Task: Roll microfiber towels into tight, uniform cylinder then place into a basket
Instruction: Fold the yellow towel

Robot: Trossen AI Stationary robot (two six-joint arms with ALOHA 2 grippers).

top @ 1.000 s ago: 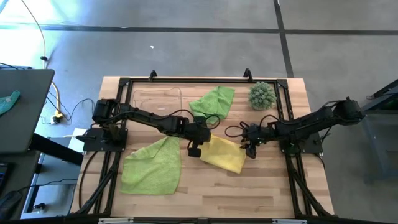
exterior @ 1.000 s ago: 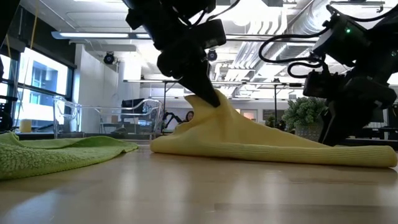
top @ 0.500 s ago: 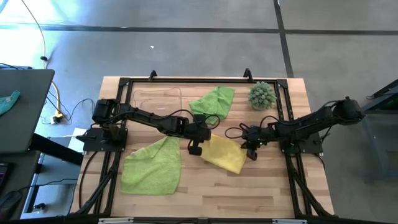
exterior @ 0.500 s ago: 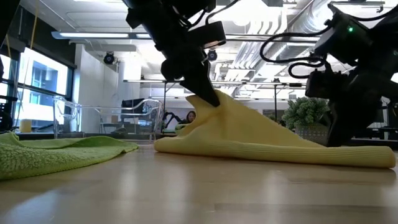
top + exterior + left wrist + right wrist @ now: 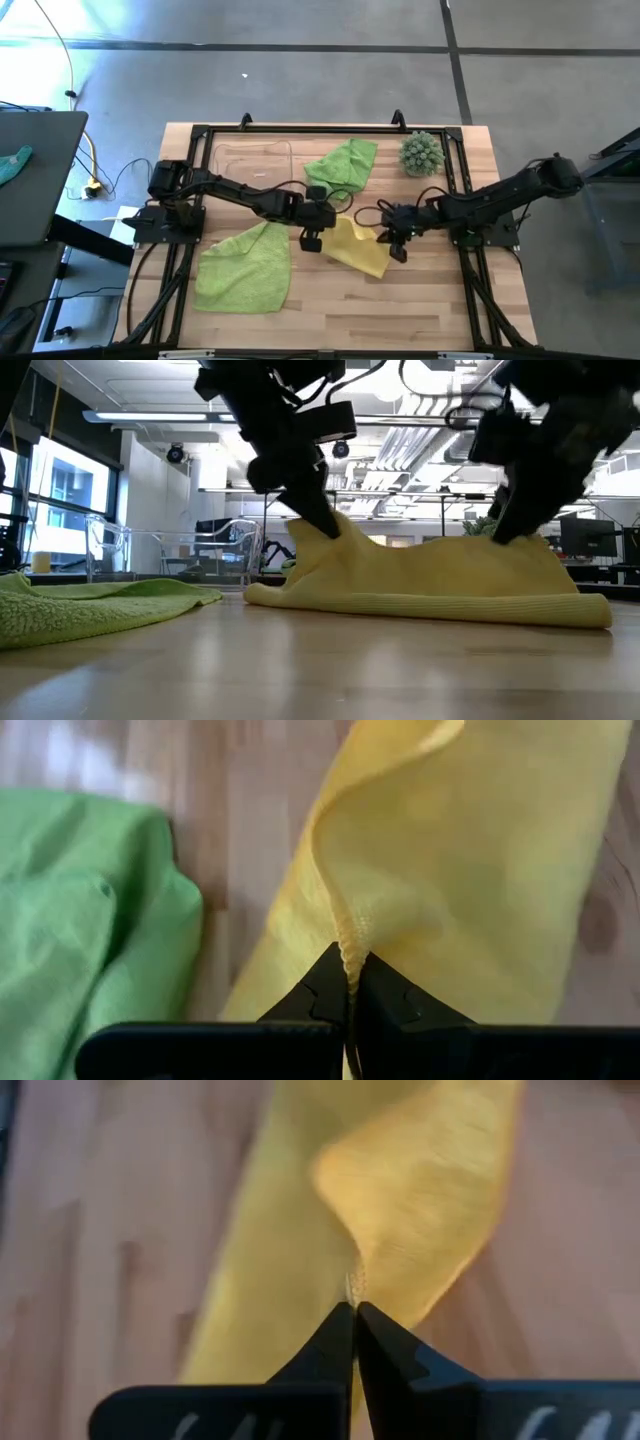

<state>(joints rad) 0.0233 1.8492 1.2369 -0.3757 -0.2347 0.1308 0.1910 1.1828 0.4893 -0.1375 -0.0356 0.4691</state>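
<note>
The yellow towel (image 5: 358, 252) lies at the table's middle, its near part on the wood (image 5: 430, 605) and its far edge raised at both ends. My left gripper (image 5: 314, 234) is shut on its left end and my right gripper (image 5: 392, 244) on its right end. One lime green towel (image 5: 245, 268) lies flat at the near left. The other (image 5: 345, 165) lies crumpled at the far middle. The clear basket (image 5: 250, 158) sits at the far left. My left gripper pinches the yellow towel's hemmed edge (image 5: 346, 946) between its two fingers, slanting down from the table's left (image 5: 322, 523). That end is lifted into a peak; the cloth slopes slack down to the table. My right gripper pinches the towel's edge at its right end (image 5: 352, 1288) between its two fingers, slanting down from the right (image 5: 503, 530). That end is raised and the cloth below rests on the table.
A spiky green ball plant (image 5: 421, 153) stands at the far right. A black frame (image 5: 300, 130) borders the work area. A small teal cloth (image 5: 14, 163) lies on a side surface off the table's left. Bare wood lies along the near edge.
My right gripper has moved toward the table's left onto the yellow towel's right end, which now stands raised instead of lying flat. My left gripper has drifted slightly left, still holding its end up. The towel looks narrower from above.
</note>
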